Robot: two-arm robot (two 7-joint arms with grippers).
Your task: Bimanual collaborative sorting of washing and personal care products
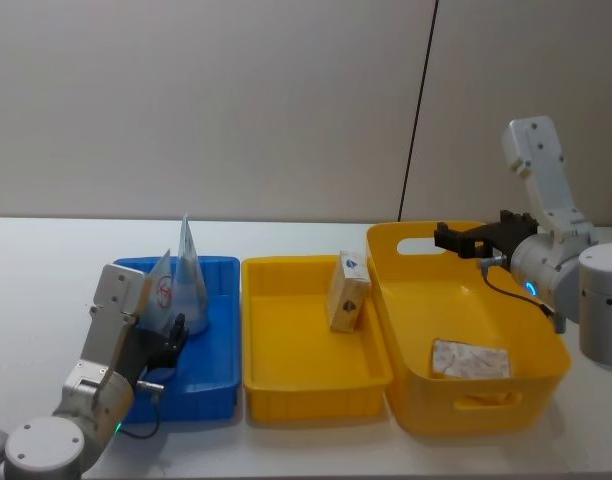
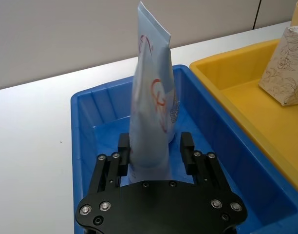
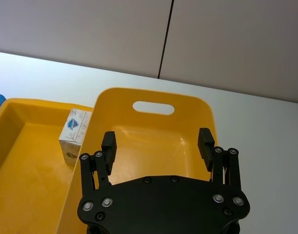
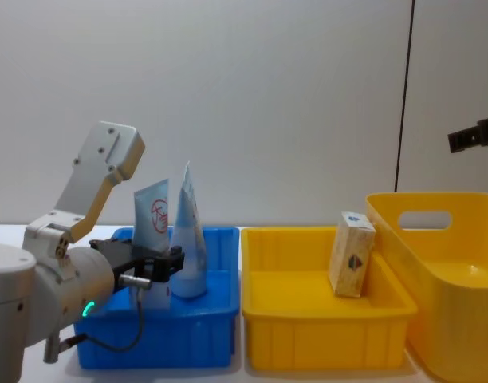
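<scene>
We count two items in the blue tray (image 1: 221, 385), left. The marked tube (image 2: 151, 97) stands upright between the left gripper's (image 2: 155, 146) parted jaws, unclamped as we judge. A second tube (image 1: 193, 275) is beside it.

Yellow tray (image 1: 306, 395), middle: one carton (image 1: 347, 292).

Basket (image 1: 486, 405), right: one pale packet (image 1: 471, 358), perhaps unsorted. The right gripper (image 3: 157, 144) is above, wide open, empty.

White table (image 1: 46, 260); grey wall (image 1: 236, 100).

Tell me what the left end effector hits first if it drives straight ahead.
The red-marked squeeze tube, standing upright in the blue tray. The left end effector sits right at its base, so contact would likely be immediate.
</scene>
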